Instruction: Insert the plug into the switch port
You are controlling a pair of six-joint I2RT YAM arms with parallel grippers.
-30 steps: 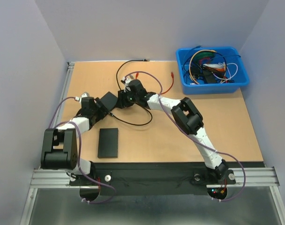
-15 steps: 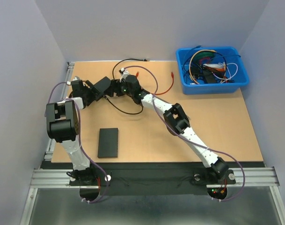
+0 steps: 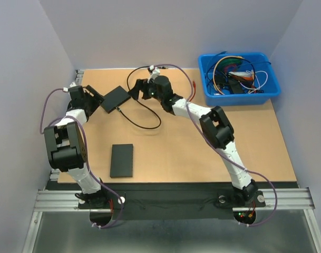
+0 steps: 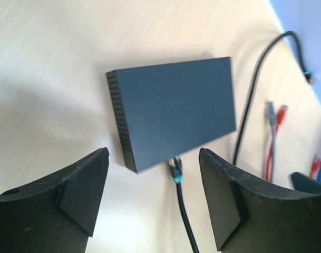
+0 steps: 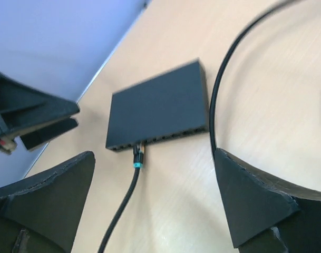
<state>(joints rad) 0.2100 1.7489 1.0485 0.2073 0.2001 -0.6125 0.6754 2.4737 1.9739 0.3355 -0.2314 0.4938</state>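
- A flat black box is seen nearest the bases, at 6 o'clock from the switch.
- The switch is laid flat toward 11 o'clock of the table. The plug is seated in an end port, and its black cable trails off.
- The left gripper is held at the switch's 9 o'clock, fingers spread, nothing gripped.
- The right gripper is held at its 2 o'clock, likewise spread and empty.
- A blue bin of wires is set farthest, at 2 o'clock.
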